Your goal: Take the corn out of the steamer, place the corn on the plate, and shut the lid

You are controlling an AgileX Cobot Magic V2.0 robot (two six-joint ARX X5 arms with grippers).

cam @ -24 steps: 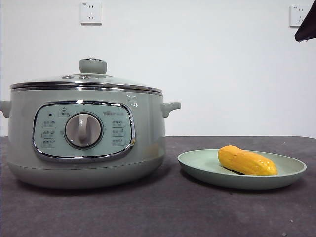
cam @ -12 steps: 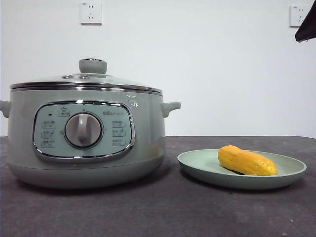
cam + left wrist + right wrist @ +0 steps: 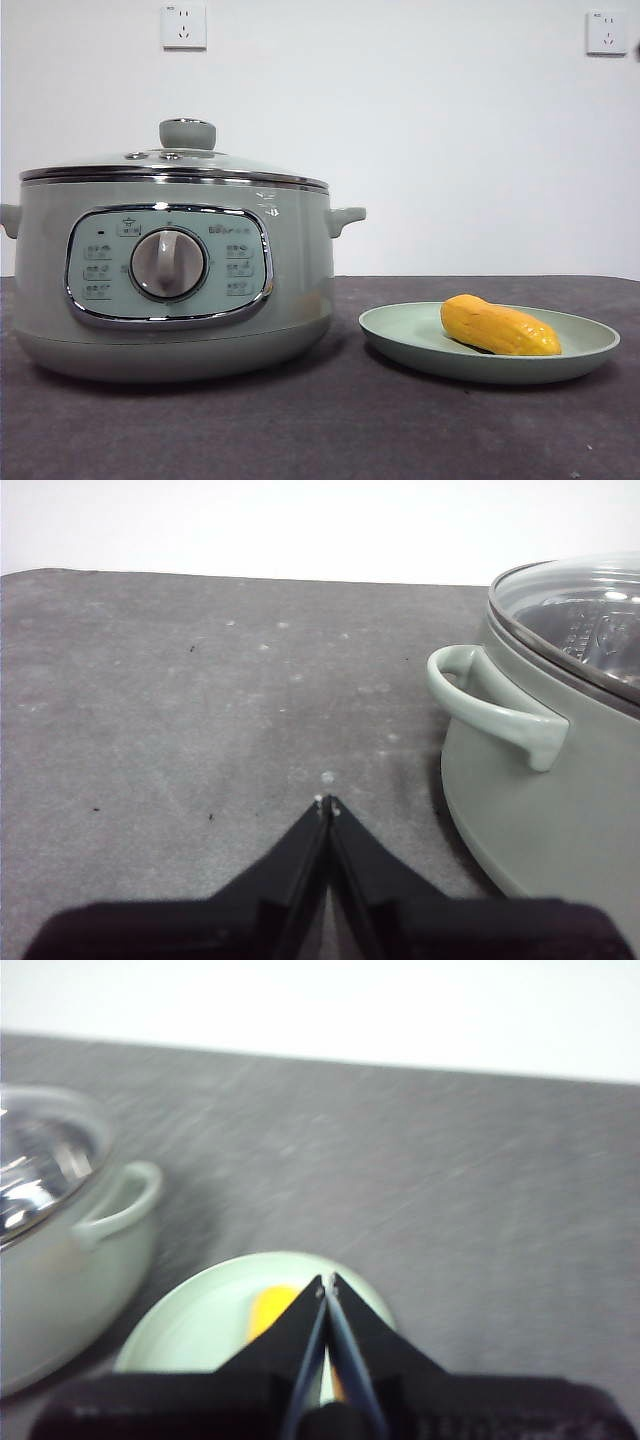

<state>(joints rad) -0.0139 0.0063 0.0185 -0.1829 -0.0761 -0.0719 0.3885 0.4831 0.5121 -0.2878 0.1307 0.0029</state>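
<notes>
Lying glossy and stubby on matte plate [image 3: 590, 345] — corn [image 3: 499, 326]; glass lid [image 3: 175, 165] seated; both grippers [image 3: 327, 804] [image 3: 326, 1282] pinched closed, empty.

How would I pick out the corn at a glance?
Start at the big sage-green steamer, whose glass lid is on. Beside it on the dark table lies a shallow pale green plate. The corn lies on that plate, a stubby glossy cob, the only yellow-orange thing in the scene.
</notes>
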